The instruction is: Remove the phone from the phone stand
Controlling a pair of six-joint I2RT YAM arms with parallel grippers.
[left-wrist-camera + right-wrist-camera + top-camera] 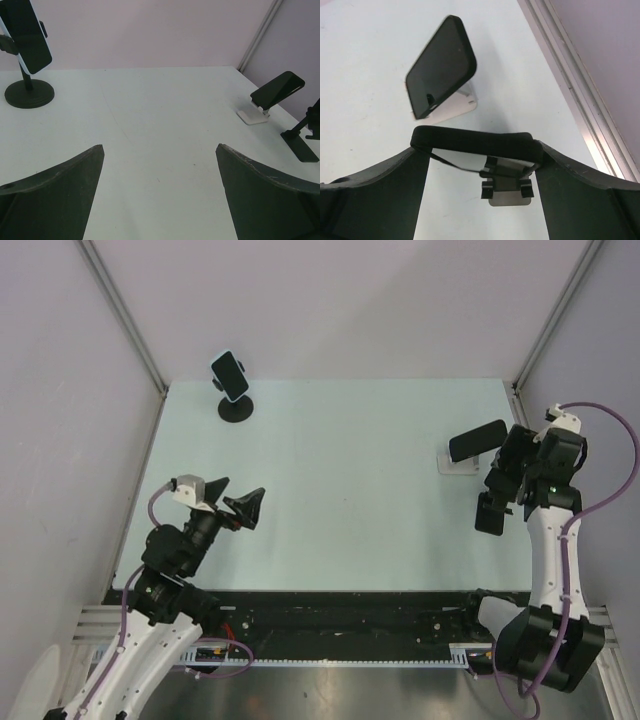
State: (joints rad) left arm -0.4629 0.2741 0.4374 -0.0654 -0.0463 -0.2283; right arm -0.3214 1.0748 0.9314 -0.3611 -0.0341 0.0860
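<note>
My right gripper (477,146) holds a black phone (470,140), one finger pressed on each short end; I see the phone edge-on. Just below it is a small silver phone stand (509,196) with black clips. I cannot tell whether the phone still touches the clips. In the top view this gripper (498,495) is at the right side of the table, with the dark stand (489,513) under it. My left gripper (238,503) is open and empty at the near left, its jaws wide apart in the left wrist view (160,150).
A second black phone (477,440) leans on a white stand (458,463) just beyond my right gripper; it also shows in the right wrist view (441,67). A third phone (229,374) sits on a black round-base stand (236,409) at the far left corner. Walls enclose the table.
</note>
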